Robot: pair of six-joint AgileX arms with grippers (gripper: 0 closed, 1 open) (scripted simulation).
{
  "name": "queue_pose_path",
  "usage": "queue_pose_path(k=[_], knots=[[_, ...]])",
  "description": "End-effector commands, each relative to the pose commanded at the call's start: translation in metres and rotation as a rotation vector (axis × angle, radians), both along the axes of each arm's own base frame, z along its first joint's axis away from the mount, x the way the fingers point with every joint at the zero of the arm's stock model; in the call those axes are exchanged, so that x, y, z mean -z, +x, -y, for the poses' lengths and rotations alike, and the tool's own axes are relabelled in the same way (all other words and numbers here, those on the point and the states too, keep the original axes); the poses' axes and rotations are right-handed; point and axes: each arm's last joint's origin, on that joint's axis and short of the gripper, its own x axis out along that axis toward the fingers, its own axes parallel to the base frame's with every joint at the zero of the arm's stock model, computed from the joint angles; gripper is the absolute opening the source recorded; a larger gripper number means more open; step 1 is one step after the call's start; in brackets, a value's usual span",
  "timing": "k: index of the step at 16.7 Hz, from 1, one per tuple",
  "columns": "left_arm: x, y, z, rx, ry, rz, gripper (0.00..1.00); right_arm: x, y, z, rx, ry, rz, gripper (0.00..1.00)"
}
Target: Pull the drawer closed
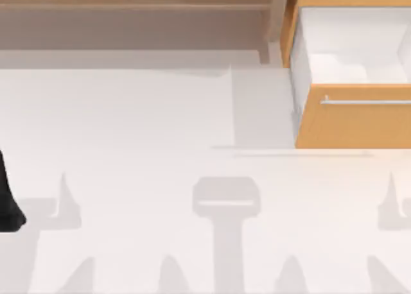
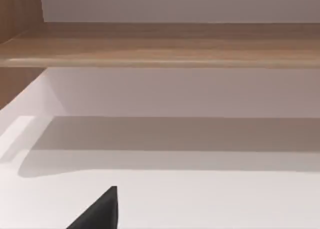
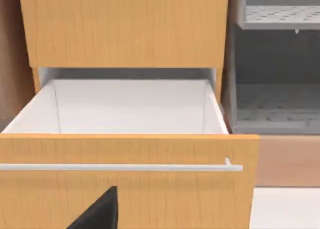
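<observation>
The drawer (image 1: 350,82) is being seen at the far right of the table (image 1: 160,133) in the top view, standing pulled out toward the near edge, with its white inner walls (image 1: 350,50) exposed and its orange-tan front panel (image 1: 353,124) facing the near side. A thin silver bar handle (image 1: 366,102) is being shown running horizontally across the upper part of that panel. In the right wrist view the drawer (image 3: 125,109) is being seen from the front: the open white box is lying behind the front panel (image 3: 125,189), the handle (image 3: 120,167) is crossing it, and a matching closed panel (image 3: 125,29) is sitting above the opening. A dark fingertip (image 3: 100,211) of the right gripper is being shown low in that view, in front of the panel and below the handle, apparently not touching either, though contact is hard to judge from this angle; whether the right gripper is parted or closed cannot be told. A grey rack with perforated shelves (image 3: 277,64) is being seen just beside the drawer unit. The long brown shelf (image 1: 135,18) is being seen along the far edge of the table, to the left of the drawer. The left arm (image 1: 8,198) is being shown parked at the left edge of the table, well apart from the drawer. In the left wrist view a dark fingertip (image 2: 100,211) is being seen over the white tabletop, facing the brown shelf (image 2: 160,44); the state of the left gripper cannot be told either.
</observation>
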Motion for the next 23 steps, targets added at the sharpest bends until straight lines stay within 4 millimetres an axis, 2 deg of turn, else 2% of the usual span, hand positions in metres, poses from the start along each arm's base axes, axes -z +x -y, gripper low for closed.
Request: queue_pose_path(k=[2, 4, 8, 11, 14, 17, 19, 23], knots=[[0.000, 0.000, 0.000, 0.000, 0.000, 0.000, 1.00, 0.000, 0.000, 0.000, 0.000, 0.000, 0.001, 1.00], [0.000, 0.000, 0.000, 0.000, 0.000, 0.000, 1.00, -0.009, 0.001, 0.002, 0.003, -0.002, 0.018, 1.00], [0.000, 0.000, 0.000, 0.000, 0.000, 0.000, 1.00, -0.047, 0.010, 0.010, 0.007, -0.010, 0.064, 1.00], [0.000, 0.000, 0.000, 0.000, 0.000, 0.000, 1.00, -0.076, 0.034, 0.023, 0.004, -0.013, 0.054, 1.00], [0.000, 0.000, 0.000, 0.000, 0.000, 0.000, 1.00, -0.093, 0.070, 0.045, 0.003, -0.004, 0.011, 1.00], [0.000, 0.000, 0.000, 0.000, 0.000, 0.000, 1.00, -0.100, 0.104, 0.072, 0.001, 0.004, -0.010, 1.00], [0.000, 0.000, 0.000, 0.000, 0.000, 0.000, 1.00, -0.102, 0.120, 0.089, 0.001, 0.004, -0.008, 1.00], [0.000, 0.000, 0.000, 0.000, 0.000, 0.000, 1.00, -0.103, 0.133, 0.104, 0.000, 0.000, 0.000, 1.00]])
